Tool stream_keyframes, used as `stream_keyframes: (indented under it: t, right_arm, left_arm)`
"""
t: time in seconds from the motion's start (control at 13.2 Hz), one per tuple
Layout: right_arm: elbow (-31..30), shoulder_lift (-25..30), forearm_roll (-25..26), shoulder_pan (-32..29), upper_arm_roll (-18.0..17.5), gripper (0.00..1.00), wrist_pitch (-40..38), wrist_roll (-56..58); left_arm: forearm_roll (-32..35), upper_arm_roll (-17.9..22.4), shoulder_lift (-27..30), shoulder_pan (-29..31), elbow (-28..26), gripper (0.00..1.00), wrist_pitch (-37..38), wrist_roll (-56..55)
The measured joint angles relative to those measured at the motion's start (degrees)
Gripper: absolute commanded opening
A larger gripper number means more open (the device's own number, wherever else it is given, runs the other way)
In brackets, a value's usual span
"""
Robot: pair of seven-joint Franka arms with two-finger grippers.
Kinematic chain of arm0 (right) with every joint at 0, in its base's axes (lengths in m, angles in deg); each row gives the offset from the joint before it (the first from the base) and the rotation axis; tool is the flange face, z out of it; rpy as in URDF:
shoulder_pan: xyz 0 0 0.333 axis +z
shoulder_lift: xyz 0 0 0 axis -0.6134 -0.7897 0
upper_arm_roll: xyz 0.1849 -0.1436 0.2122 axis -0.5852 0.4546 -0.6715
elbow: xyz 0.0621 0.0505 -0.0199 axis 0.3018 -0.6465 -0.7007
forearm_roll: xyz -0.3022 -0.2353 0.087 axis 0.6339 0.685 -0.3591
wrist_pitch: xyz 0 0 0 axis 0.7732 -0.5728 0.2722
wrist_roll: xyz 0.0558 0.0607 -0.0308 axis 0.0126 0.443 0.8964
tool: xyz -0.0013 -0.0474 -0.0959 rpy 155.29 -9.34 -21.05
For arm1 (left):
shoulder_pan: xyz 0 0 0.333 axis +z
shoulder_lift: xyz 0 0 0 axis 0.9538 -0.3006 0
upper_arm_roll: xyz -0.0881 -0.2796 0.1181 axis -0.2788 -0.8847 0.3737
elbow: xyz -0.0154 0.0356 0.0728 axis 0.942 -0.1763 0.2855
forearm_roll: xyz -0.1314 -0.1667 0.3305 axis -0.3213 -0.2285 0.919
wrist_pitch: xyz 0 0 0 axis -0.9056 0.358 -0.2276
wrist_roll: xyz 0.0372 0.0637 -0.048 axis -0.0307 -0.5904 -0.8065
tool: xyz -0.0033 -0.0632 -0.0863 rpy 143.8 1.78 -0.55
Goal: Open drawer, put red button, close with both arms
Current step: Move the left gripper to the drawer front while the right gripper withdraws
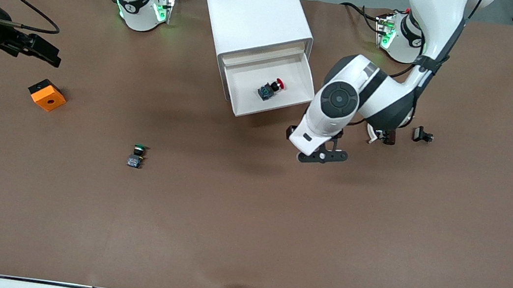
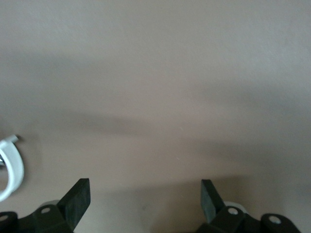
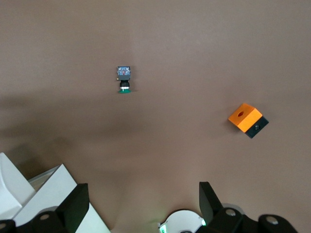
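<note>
I am looking over the brown tabletop (image 1: 243, 241) and judging the task to be about two-thirds through; the white cabinet (image 1: 254, 10) is standing between the two arm bases with its drawer (image 1: 295, 72) pulled out toward the front camera, so the opening is done; the red button (image 1: 271, 89) is lying on its side in that drawer, red cap toward the left arm's end, so the placing is done too; what is left, as I read it, is pushing the drawer shut with both arms. The left arm is reaching down from its base with its left gripper (image 1: 322, 155) hanging over bare tabletop just beside the drawer's open corner, toward the left arm's end; in the left wrist view its fingers (image 2: 77, 196) are spread apart and holding nothing, with only brown tabletop between them. The right gripper (image 1: 43, 51) is sitting up high over the right arm's end of the tabletop, well apart from the drawer; in the right wrist view its fingers (image 3: 73, 204) are also spread and empty, so I am expecting this arm to need the longer travel before it can help with the closing. Below it an orange block (image 1: 47, 95) is lying on the tabletop; nearer to the front camera a green-capped switch (image 1: 137, 155) is lying apart from everything, and I am leaving it alone; a small black part (image 1: 422, 134) is resting near the left arm's elbow.
</note>
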Motion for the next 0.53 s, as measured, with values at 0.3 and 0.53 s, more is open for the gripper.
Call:
stream_keyframes:
  t: [0.3,0.53]
  right_arm:
    - [-7.9,2.8,0.1,-1.0,2.5,1.00,8.7,8.2]
    - [-12.0,4.6,0.1,-1.5,3.9,1.00,12.3,12.2]
  left_arm:
    - [0.0,-3.7,-1.7,-1.1,-0.7,1.00,-1.9,-6.0]
    - [0.0,-3.7,-3.1,-2.3,-0.7,1.00,-3.6,-7.3]
